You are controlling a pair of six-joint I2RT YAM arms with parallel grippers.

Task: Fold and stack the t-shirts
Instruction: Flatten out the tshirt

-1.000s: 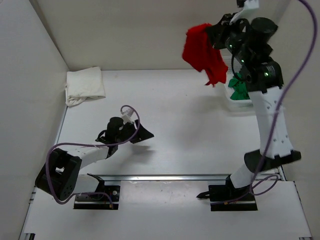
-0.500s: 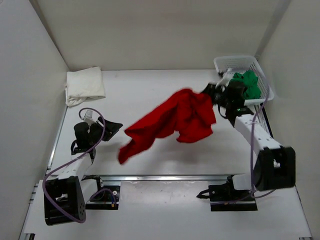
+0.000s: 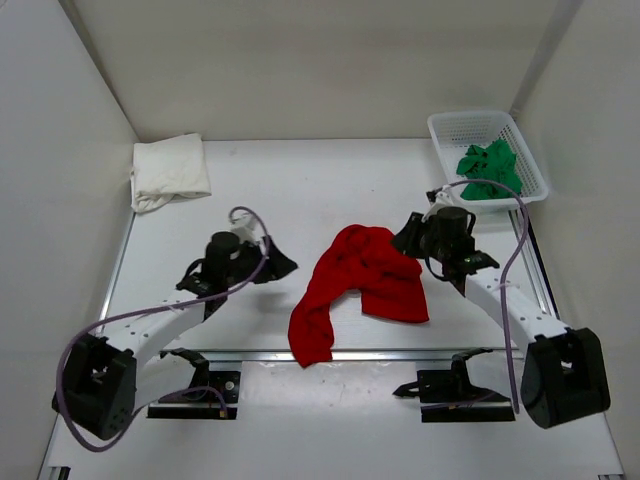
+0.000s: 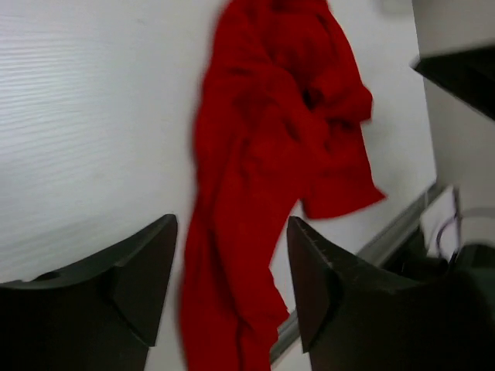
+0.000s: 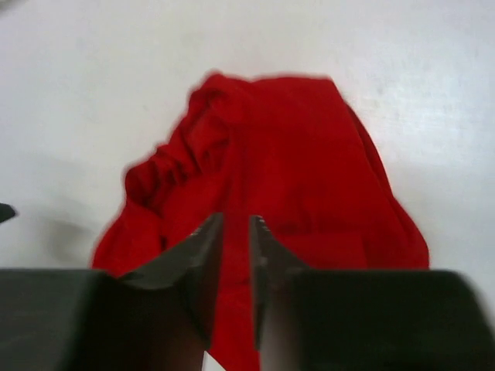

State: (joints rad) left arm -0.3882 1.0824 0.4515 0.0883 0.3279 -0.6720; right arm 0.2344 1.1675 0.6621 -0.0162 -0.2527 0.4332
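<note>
Tabletop (image 3: 300, 190) seen from above, white and walled on 3 sides, with 2 robot arms bolted at its near edge. Nearest to the arms, a bright red t-shirt (image 3: 360, 280) lies crumpled and unfolded on the table between the 2 grippers, a long tail of cloth trailing down towards the metal rail at the near edge. The left gripper (image 3: 275, 265) sits low just to the left of the shirt and apart from it; from the left wrist camera its 2 dark fingers (image 4: 147, 270) stand widely apart with nothing between them, the red cloth lying beyond on the table. The right gripper (image 3: 408, 238) is at the shirt's upper right edge; from the right wrist camera its fingers (image 5: 197, 255) are separated by a narrow gap, pointing down at the cloth, and no fold of it shows pinched between them. Farther back, in the far left corner, a cream-white t-shirt (image 3: 170, 172) rests folded into a small pad. In the far right corner stands a white mesh basket (image 3: 470, 120) with a green t-shirt (image 3: 488, 170) bunched inside it.
</note>
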